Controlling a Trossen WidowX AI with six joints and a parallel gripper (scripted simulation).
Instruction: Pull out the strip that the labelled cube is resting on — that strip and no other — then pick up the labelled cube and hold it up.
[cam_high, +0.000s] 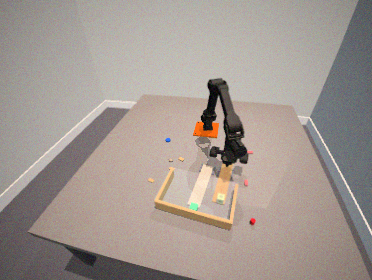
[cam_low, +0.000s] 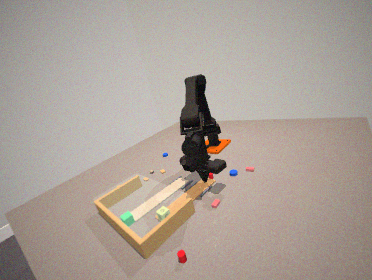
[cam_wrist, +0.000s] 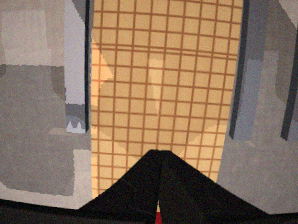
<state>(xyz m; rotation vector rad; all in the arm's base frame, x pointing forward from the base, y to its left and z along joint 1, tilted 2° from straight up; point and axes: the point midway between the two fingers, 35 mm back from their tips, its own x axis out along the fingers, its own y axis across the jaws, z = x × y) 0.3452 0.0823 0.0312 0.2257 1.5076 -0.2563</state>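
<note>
Item: hand (cam_high: 227, 161), fingers fully pressed together, holding nothing, tips down on near end of orange gridded strip (cam_high: 223, 181). Strip's long axis runs away from hand into wooden tray (cam_high: 165, 190), labelled cube (cam_high: 219, 198) resting at far end.

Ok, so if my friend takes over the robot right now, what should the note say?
Gripper: shut, holding nothing, tips over the near end of the orange gridded strip.
Yellow-green cube sits on that strip's far end inside the wooden tray; green cube is on the pale strip beside it.
Done: gripper lined up on the gridded strip.
Left: pull that strip out, then grasp and lift the yellow-green cube.
</note>
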